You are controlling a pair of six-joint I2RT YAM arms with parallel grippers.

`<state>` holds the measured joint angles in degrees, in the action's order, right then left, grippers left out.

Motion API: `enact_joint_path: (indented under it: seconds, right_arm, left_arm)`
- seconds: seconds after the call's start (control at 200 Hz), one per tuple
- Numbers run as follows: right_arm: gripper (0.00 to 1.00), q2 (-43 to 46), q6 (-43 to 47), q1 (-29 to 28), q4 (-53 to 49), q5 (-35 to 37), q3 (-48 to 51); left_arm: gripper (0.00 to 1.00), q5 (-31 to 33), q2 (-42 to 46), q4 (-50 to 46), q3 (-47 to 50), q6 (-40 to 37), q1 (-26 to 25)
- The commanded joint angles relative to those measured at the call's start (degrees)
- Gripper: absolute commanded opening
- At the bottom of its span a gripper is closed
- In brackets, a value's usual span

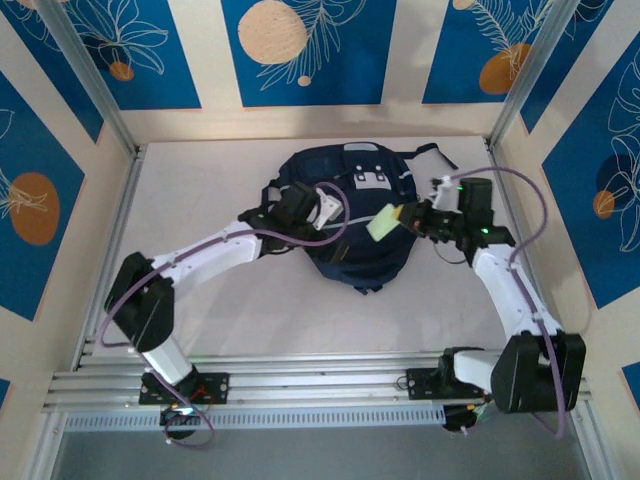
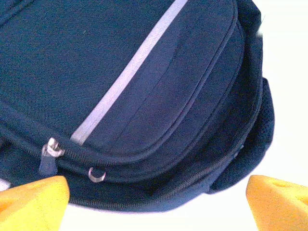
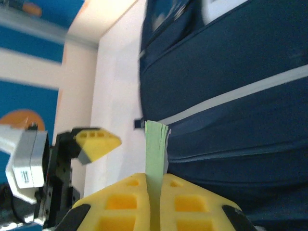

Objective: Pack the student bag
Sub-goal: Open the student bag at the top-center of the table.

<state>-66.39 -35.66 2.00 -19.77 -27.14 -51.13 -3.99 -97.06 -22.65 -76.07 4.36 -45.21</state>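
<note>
- One student bag [image 1: 352, 250] lies on the white table [image 1: 240, 320], midway across and nearer the far edge.
- Two grippers: the left gripper [image 1: 303, 208] is over the bag's left side, the right gripper [image 1: 414, 217] at its right side.
- One thin pale green pad [image 1: 384, 223] is clamped between the right fingers; the right wrist view shows it edge-on.
- The left wrist view shows the left fingertips [image 2: 33, 197] spread wide with nothing between them, two zipper pulls [image 2: 50, 153] and one white stripe [image 2: 130, 72].

Student bag [image 1: 360, 250] navy, white stripes; flat item [image 1: 383, 223] pale green; walls [image 1: 340, 70] blue, orange circles
</note>
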Motion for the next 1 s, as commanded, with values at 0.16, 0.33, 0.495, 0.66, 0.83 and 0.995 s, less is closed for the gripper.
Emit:
enact_joint_path:
  seconds: [0.16, 0.33, 0.495, 0.66, 0.83, 0.995]
  right_arm:
    - [0.07, 6.72, 1.35, 14.14, -6.42, -3.47, 3.75]
    - [0.07, 7.93, 1.91, 17.66, -6.97, -6.12, 4.07]
    - [0.08, 8.47, 2.25, 17.86, -7.07, -6.49, 4.47]
    - [0.08, 8.43, 0.95, 17.86, -5.51, -7.4, 6.13]
    - [0.08, 8.34, -0.96, 16.92, -3.03, -8.71, 8.5]
    - [0.08, 7.62, -2.58, 15.12, -1.17, -8.97, 9.6]
  left_arm:
    - [0.86, 8.75, -12.16, -4.46, -14.01, -12.84, -5.48]
    - [0.79, 10.83, -18.19, -4.51, -18.66, -17.96, -5.62]
    - [0.7, 12.62, -23.25, -6.5, -22.74, -20.26, -5.59]
    - [0.31, 13.79, -24.76, -7.02, -24.91, -20.21, -5.52]
    - [0.0, 10.17, -23.19, -10.29, -28.43, -16.75, -5.3]
    - [0.0, -1.52, -20.54, -14.4, -32.89, -7.48, -4.45]
